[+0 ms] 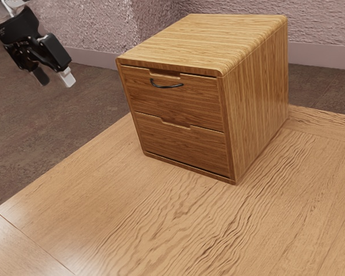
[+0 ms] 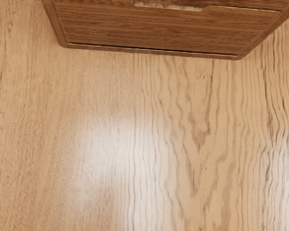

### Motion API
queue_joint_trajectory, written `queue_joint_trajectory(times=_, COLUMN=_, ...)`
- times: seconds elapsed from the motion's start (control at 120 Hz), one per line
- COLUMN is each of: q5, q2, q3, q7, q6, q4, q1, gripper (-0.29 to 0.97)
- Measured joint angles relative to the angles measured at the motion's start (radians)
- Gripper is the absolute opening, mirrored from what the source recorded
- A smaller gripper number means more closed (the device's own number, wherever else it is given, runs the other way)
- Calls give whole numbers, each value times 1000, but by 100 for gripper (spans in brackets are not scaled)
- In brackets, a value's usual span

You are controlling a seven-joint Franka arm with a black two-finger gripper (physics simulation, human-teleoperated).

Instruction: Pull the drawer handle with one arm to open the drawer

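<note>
- The black gripper [image 1: 54, 79] is hanging high at the exterior view's upper left, over the floor [image 1: 46, 126] beyond the table's edge, and is touching nothing.
- Its two fingers are standing apart with empty air between them. One fingertip [image 1: 68, 77] is showing a white pad and the other is looking dark.
- The fingers are pointing down and toward the exterior view's right, roughly toward the cabinet.
- The drawer handle [image 1: 165, 85], a thin dark curved bar, is sitting near the upper edge of the top drawer [image 1: 178, 100], well apart from the gripper and at about the same height as its fingertips.
- The top drawer is lying flush with the cabinet's front, so it is looking shut.
- The lower drawer [image 1: 184, 141] is also lying flush. It is showing a shallow notch along its upper edge rather than a bar.
- The wooden cabinet [image 1: 253, 103] is standing upright on the wooden table [image 1: 161, 230], toward the table's far side, with its drawer fronts facing the exterior view's lower left.
- In the wrist view, the cabinet's lower front [image 2: 159, 29] is appearing with the table's pale grain [image 2: 135, 144] spreading out in front of it.
- A rough grey wall [image 1: 103, 23] with a pale baseboard [image 1: 322, 54] is running behind the cabinet.
</note>
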Motion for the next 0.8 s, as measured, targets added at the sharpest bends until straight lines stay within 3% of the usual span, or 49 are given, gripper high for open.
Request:
queue_joint_trajectory(times=0.592, q5=32, q2=47, q3=-19, q7=65, q6=44, q4=-38, q1=145, gripper=66)
queue_joint_trajectory(times=0.8, q5=65, q2=61, q3=-27, q7=187, q6=52, q4=-50, q1=83, gripper=66)
